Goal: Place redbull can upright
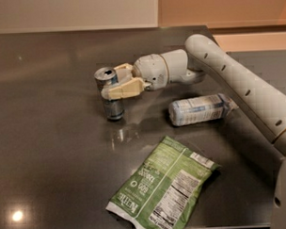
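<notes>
The hand (111, 81) reaches in sideways from the right and is letting go of the can (114, 108) high on its body, one finger in front and one behind. That grip left the base free to meet the counter (45, 148). The can stands upright left of the counter's middle, its bottom seemingly on the surface, though contact is hard to confirm. It is slim and silvery-blue, with its silver top showing. A bottle (199, 109) lies on its side to the right, apart from it.
</notes>
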Action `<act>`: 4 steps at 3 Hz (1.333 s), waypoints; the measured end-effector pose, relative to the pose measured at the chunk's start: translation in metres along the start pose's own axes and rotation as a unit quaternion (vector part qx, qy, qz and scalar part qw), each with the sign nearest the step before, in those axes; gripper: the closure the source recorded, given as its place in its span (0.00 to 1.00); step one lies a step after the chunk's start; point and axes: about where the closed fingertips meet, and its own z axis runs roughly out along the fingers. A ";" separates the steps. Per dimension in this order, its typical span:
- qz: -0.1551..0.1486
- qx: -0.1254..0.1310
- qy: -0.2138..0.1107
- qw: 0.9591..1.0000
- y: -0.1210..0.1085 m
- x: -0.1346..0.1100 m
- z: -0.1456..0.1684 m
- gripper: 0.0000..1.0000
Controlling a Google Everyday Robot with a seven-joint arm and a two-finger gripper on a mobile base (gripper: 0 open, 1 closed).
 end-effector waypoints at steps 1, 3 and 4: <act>-0.002 0.001 -0.006 1.000 -0.001 0.003 0.000 0.60; -0.003 -0.003 -0.006 1.000 -0.001 0.001 0.005 0.14; -0.003 -0.005 -0.006 1.000 -0.001 0.001 0.008 0.00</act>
